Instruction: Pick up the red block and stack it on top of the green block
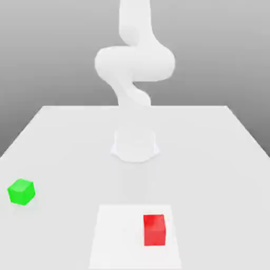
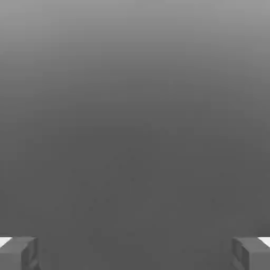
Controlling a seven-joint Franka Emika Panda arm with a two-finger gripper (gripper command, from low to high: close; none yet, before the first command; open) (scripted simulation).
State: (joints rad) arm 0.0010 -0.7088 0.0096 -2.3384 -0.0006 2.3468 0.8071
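Red matte cube (image 1: 154,230): lying on the white flat patch (image 1: 118,237), out in front of the white arm's base (image 1: 135,147), slightly toward the exterior view's right. Holding the grey two-finger tool (image 2: 135,254) wide open and empty; probably needing to aim downward.

Red block (image 1: 154,230) on white square (image 1: 121,237)

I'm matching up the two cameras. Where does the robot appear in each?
Exterior view: the arm rises from the table, near the middle from side to side.
Hand view: the open gripper, fingers wide apart.
Shared landmark: the grey backdrop, behind the arm and beyond the fingers.
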